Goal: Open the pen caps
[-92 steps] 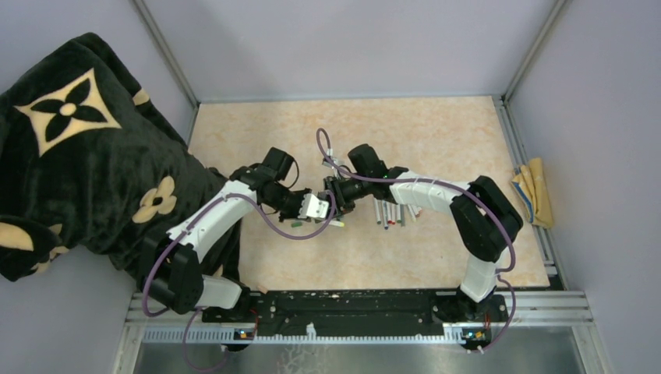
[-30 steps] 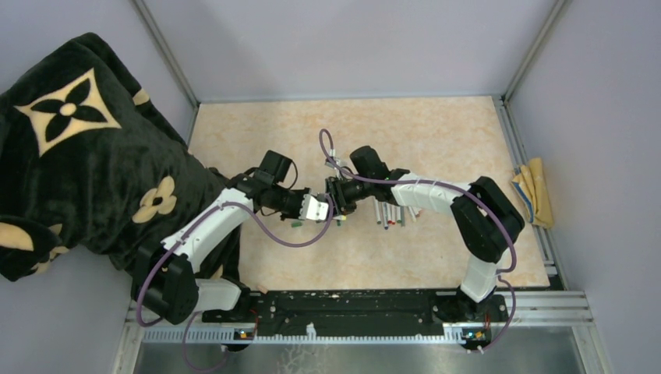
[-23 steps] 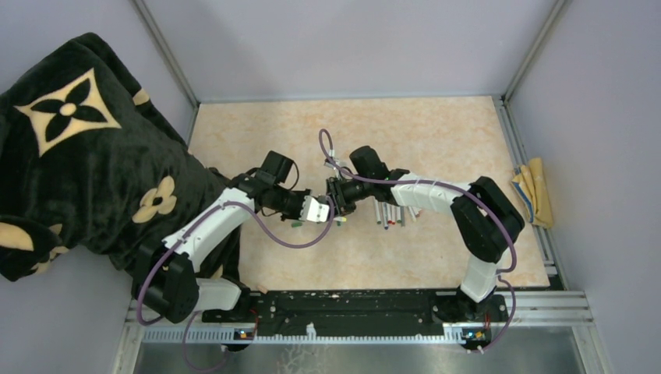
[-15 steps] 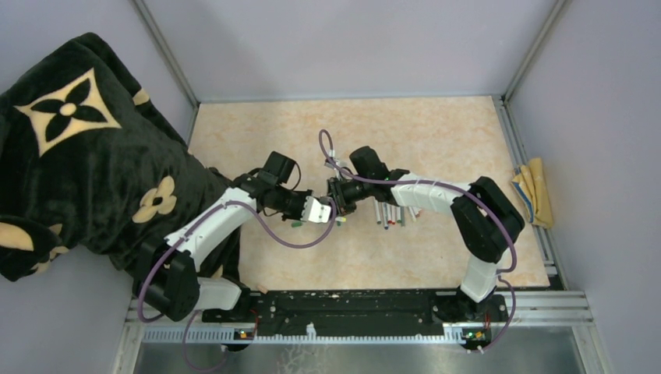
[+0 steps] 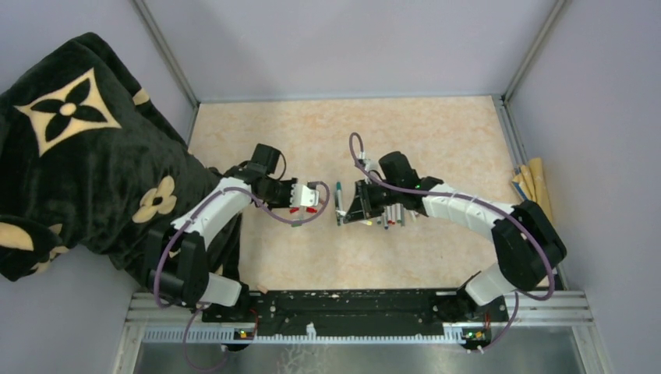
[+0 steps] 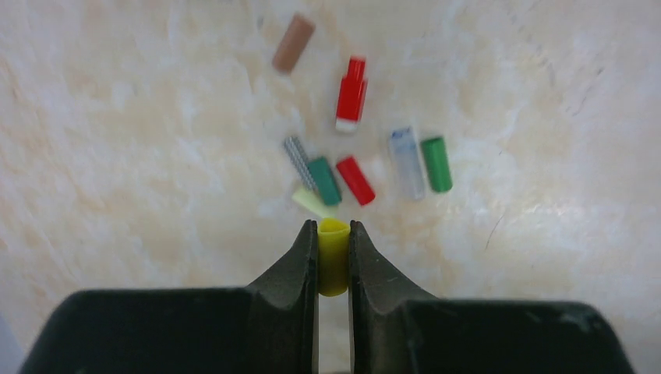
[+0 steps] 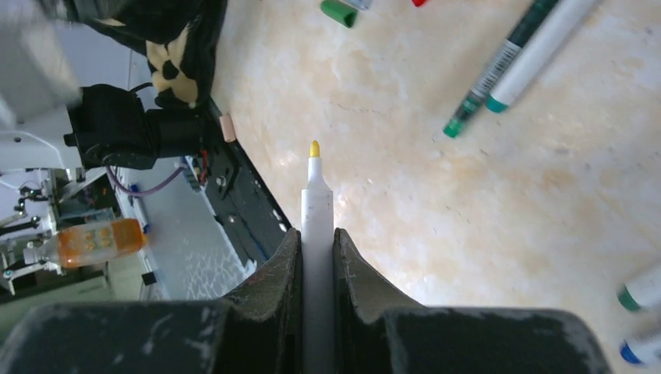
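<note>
Your left claw (image 6: 334, 232) is closed on the yellow cap (image 6: 333, 263), just over the loose caps (image 6: 355, 180) on the table (image 6: 117, 156) — go low before you release it, so it does not roll. Your right claw (image 7: 317, 238) grips the uncapped pen (image 7: 316, 187); lay it beside the other pens (image 7: 510, 62).

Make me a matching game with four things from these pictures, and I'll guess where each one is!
Things:
1. yellow cap
2. yellow-tipped pen
3. brown cap
4. green cap

Places:
a. lying on the table right beside a clear cap
b. pinched in the left gripper
c. held in the right gripper, its tip bare
d. lying highest up in the left wrist view

Pairs: 1-b, 2-c, 3-d, 4-a
</note>
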You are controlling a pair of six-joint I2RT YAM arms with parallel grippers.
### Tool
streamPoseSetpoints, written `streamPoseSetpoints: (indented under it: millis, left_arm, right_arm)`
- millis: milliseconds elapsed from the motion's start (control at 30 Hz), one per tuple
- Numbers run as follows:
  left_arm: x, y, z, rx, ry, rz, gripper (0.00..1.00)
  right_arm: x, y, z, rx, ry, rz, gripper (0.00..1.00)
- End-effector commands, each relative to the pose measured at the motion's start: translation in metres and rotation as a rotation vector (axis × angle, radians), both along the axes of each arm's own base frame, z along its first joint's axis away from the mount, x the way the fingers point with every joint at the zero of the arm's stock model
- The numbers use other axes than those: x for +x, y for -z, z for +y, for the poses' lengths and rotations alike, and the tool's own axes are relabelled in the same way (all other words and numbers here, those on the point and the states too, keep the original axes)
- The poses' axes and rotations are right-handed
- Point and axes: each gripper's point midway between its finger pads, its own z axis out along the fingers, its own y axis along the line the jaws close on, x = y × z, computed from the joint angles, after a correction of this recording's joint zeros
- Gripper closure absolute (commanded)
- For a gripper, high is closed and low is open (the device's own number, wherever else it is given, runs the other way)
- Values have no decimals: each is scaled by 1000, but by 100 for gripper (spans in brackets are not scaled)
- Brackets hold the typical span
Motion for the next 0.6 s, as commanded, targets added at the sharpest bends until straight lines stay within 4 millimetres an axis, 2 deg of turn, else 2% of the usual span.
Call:
streamPoseSetpoints:
  millis: [0, 100, 200, 267, 367, 433, 567]
  left_arm:
    - [16, -1, 31, 65, -67, 14, 100]
    - [14, -5, 20, 0, -65, 37, 100]
    - [15, -9, 0, -117, -95, 85, 100]
    - [15, 0, -6, -148, -139, 142, 97]
    - [12, 22, -4, -123, -190, 218, 91]
    - [14, 36, 2, -87, -229, 234, 90]
    - [16, 48, 9, -54, -253, 233, 87]
  right_arm:
    - [-1, -5, -28, -54, 34, -54, 100]
    - [10, -7, -37, -93, 89, -112, 100]
    - [48, -5, -54, -192, 281, -215, 100]
    - [69, -5, -63, -224, 403, -276, 100]
    - [91, 2, -71, -288, 529, -353, 100]
    - [100, 11, -69, -340, 567, -385, 100]
    - [111, 27, -61, -425, 609, -429, 100]
